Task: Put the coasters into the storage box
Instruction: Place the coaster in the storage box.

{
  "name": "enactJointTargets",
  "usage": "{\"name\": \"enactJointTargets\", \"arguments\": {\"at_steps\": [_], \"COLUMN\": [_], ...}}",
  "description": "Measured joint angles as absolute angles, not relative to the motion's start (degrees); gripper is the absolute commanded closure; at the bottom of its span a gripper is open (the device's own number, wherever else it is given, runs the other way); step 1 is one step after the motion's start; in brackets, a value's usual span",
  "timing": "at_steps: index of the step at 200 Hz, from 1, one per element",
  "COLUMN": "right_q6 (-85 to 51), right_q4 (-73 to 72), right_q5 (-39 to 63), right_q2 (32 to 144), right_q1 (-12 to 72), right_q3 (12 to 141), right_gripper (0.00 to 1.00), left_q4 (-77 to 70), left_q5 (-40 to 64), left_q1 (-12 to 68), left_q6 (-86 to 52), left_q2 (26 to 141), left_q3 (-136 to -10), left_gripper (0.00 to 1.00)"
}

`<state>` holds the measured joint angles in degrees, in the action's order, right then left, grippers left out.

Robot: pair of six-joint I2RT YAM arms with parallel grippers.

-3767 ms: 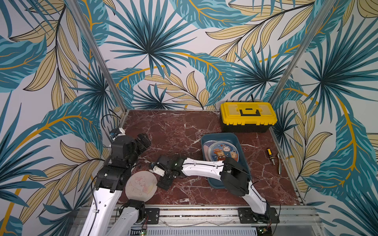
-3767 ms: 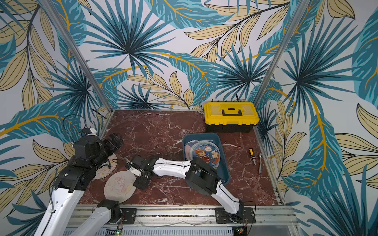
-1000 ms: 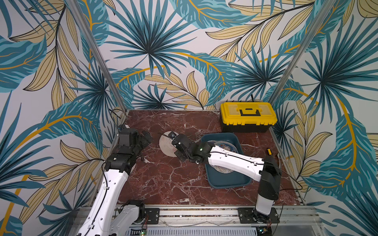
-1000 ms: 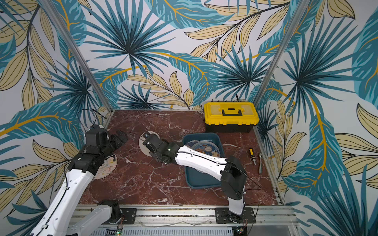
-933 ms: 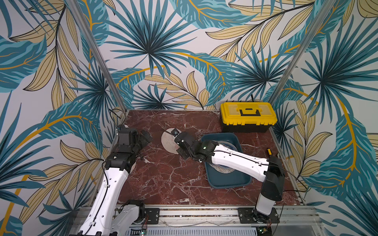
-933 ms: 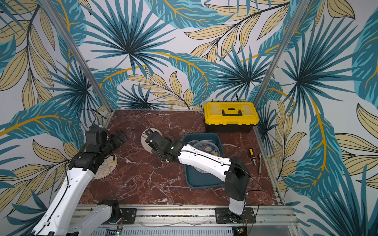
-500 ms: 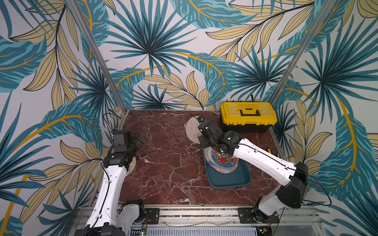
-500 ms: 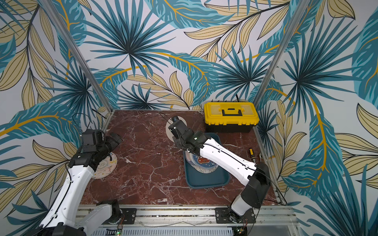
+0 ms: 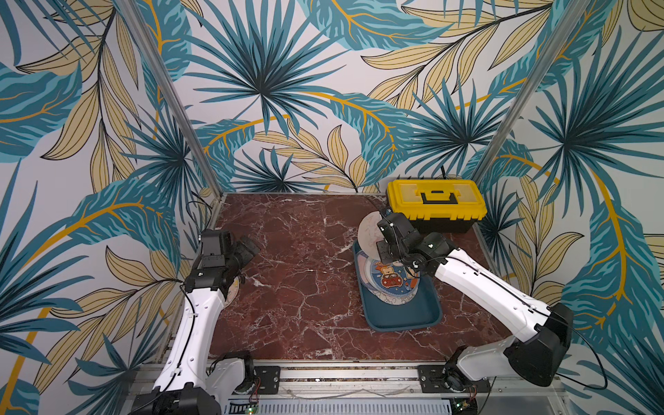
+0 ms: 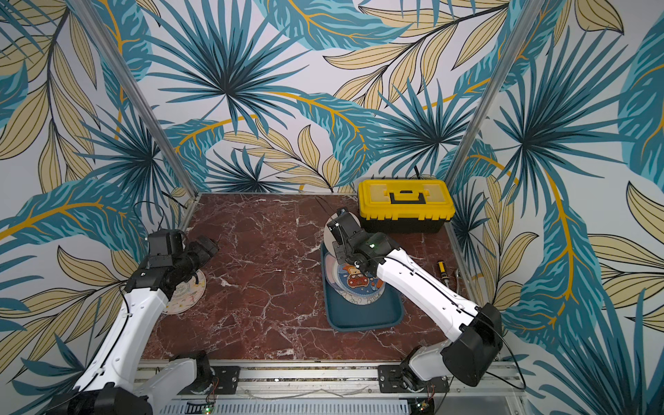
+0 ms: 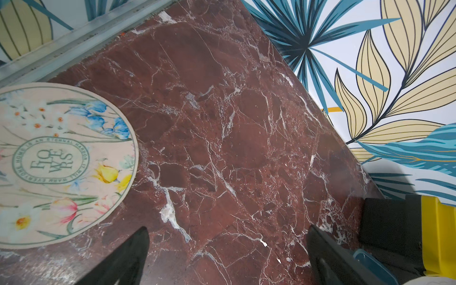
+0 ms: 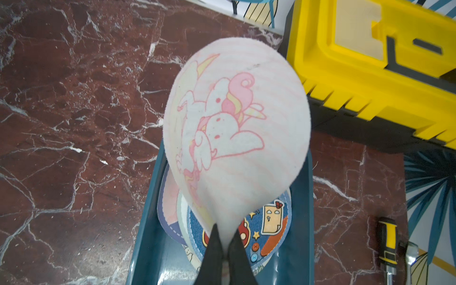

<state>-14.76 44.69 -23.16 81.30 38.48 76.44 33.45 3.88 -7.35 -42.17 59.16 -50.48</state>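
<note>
The right jaws are pinched almost fully together on the rim of the pink unicorn coaster [image 12: 237,128]. The disc extends away from the jaw tips and bows slightly. In both top views it shows its broad round face above the far end of the storage box [image 9: 402,316], close to the yellow toolbox [image 9: 436,201]. Directly below the jaws, several coasters lie stacked flat inside the box, with the blue coaster [image 12: 271,222] printed with a red car on top. The near half of the box floor is bare.

The left jaws are spread wide and hold nothing, hovering over the surface [image 9: 298,258] at its left edge. The floral coaster [image 11: 61,162] lies flat on the surface just beside one of these jaws, outside the gap between them and well apart from the box. A screwdriver [image 10: 442,273] lies on the surface to the right of the box.
</note>
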Motion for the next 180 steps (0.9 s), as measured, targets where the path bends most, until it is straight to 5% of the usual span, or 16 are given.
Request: {"name": "enactJointTargets", "arguments": {"at_steps": [94,163,180], "right_q6": [-21.0,-22.1,-22.0], "right_q4": [42.7,41.4,41.3], "right_q5": [-14.8,-15.3,-15.6], "right_q2": [82.8,89.7,91.6], "right_q1": [31.8,28.1,27.7], "right_q3": [64.3,60.8,60.4], "right_gripper": [1.0,0.91,0.82], "left_q4": [32.3,32.3,32.3], "left_q5": [7.7,5.9,5.6], "left_q1": [-7.4,-7.4,-7.4], "left_q6": [-40.3,-40.3,-40.4], "left_q2": [62.6,64.3,64.5], "left_q3": [-50.5,-50.5,-50.5], "left_gripper": [0.0,0.0,0.0]}}
